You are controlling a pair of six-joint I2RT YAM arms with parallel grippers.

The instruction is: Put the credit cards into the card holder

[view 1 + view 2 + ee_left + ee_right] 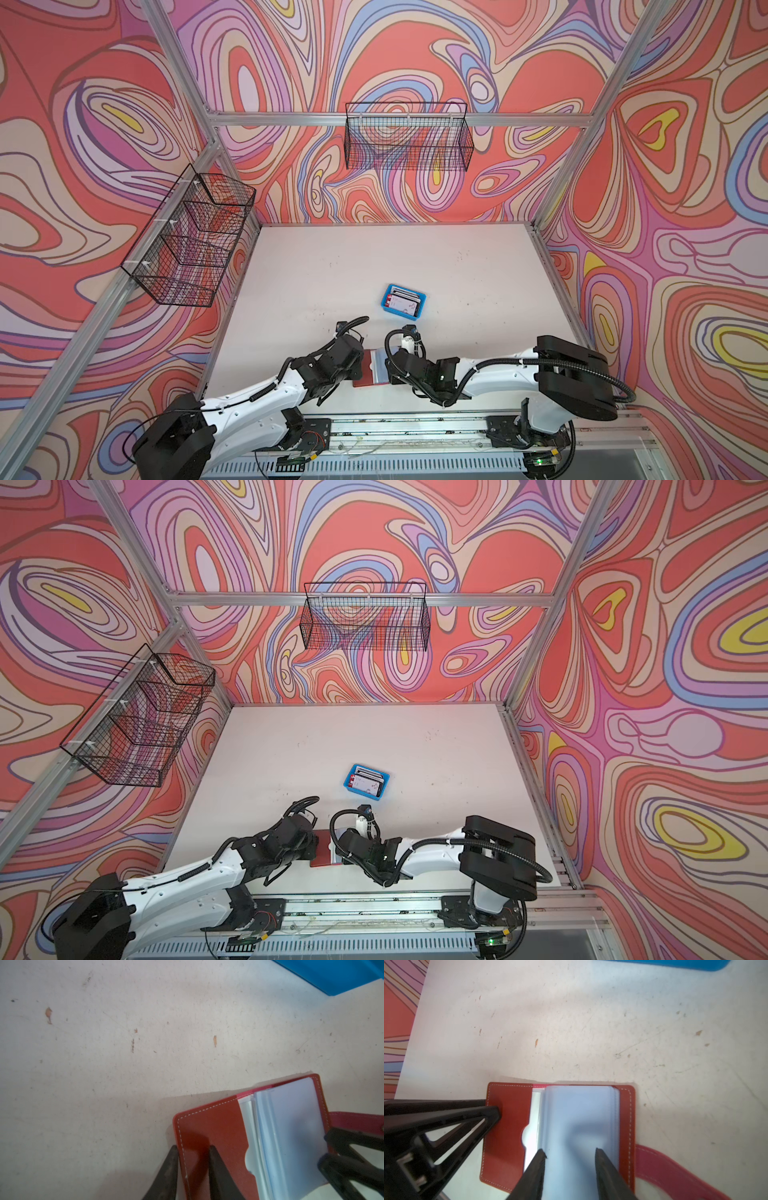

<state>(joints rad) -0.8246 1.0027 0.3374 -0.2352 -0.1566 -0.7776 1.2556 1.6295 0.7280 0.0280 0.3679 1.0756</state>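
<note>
Lying open, white-stitched red card holder [508,1126]

readable text: none | credit cards [403,302] prints: too small

Cards [405,302] in tray [398,313] (behind holder [366,372])

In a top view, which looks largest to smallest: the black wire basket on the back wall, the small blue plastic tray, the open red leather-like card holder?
1. Black wire basket, clearly largest.
2. Blue plastic tray and red card holder: about alike; the holder is partly covered, so unranked.
</note>
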